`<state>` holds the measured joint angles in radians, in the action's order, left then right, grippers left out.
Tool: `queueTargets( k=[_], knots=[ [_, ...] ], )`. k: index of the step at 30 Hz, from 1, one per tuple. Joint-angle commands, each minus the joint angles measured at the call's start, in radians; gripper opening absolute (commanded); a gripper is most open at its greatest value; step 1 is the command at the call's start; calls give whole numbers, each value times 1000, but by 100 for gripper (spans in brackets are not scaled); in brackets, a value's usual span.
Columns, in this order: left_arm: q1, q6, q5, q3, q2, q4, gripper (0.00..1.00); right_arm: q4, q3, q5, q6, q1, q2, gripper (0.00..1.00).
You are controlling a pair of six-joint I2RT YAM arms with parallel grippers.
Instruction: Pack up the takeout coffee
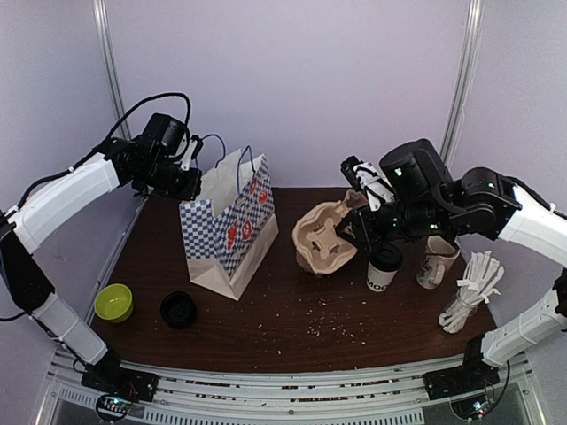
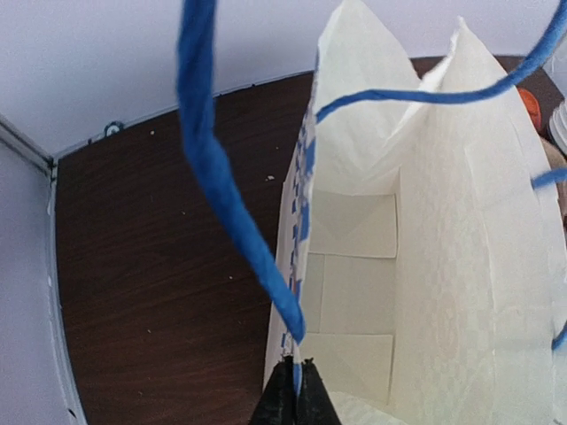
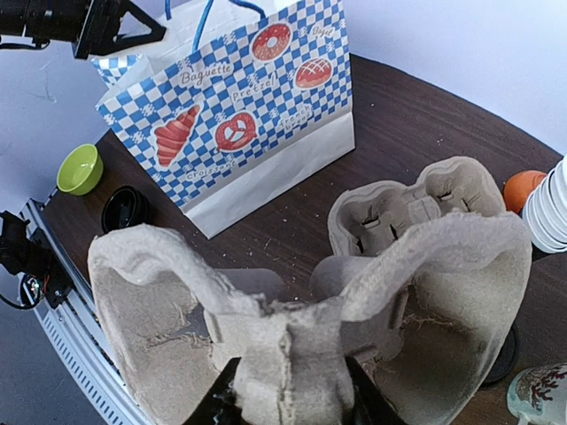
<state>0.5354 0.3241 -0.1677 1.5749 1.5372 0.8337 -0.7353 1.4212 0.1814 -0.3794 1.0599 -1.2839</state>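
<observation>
From above, the takeout coffee (image 1: 383, 268) stands upright on the table (image 1: 292, 326) under the right arm, beside a mug (image 1: 434, 261). I'd guess it's light, crushable paper, best gripped round the body, not the lid. At the left wrist, the left gripper (image 2: 297, 397) pinches the bag's paper rim; the bag (image 2: 452, 266) looks empty. At the right wrist, the right gripper (image 3: 288, 405) clamps an empty pulp carrier (image 3: 292, 341).

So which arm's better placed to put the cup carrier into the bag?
Right, probably: the right gripper grips the cup carrier, while the left gripper is pinching the rim of the open paper bag.
</observation>
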Motion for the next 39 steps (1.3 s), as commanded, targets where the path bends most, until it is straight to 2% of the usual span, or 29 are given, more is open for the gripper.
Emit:
queueTargets(
  k=[1, 10, 18, 26, 33, 39],
  knots=[
    [31, -48, 25, -32, -55, -82, 0, -60, 89, 65, 47, -22, -17, 32],
    [147, -84, -56, -33, -112, -95, 0, -138, 292, 189, 136, -56, -83, 32],
    [270, -51, -126, -49, -150, -94, 0, -104, 412, 334, 205, -67, -126, 32],
    [388, 33, -202, -56, -143, -96, 0, -142, 604, 278, 228, -64, -233, 32],
    [393, 161, -234, -70, -180, -96, 0, -130, 549, 198, 207, 7, -267, 32],
    [395, 163, -249, -95, -222, -93, 0, -76, 545, 158, 202, 37, -300, 32]
  ],
)
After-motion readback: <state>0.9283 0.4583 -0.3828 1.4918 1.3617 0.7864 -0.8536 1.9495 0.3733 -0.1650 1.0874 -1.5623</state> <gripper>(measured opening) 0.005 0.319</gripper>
